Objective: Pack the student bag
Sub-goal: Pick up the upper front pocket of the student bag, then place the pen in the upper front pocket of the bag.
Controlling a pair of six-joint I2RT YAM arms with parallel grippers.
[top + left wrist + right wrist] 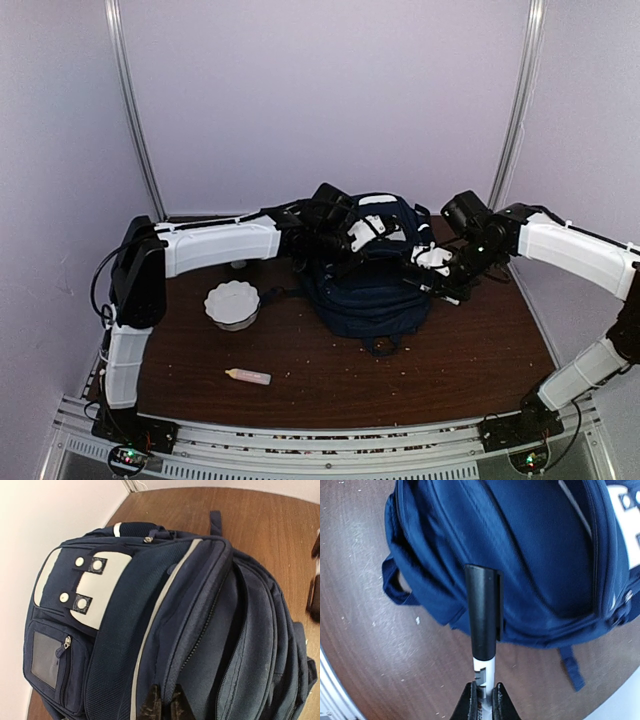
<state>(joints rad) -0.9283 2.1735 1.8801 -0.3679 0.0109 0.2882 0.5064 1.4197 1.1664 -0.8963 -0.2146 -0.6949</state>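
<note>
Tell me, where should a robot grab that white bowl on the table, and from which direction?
Probably the rim of the white bowl, coming from straight above with one finger inside and one outside the wall. It sits upright, mouth up, and looks too broad to span whole. It also rests flat on the table, so nothing can slip under it.

— Where are we?
— We'd say a robotics lab cell: plain pale walls box in one wooden worktop, and a left arm and right arm are mounted on a metal rail.
</note>
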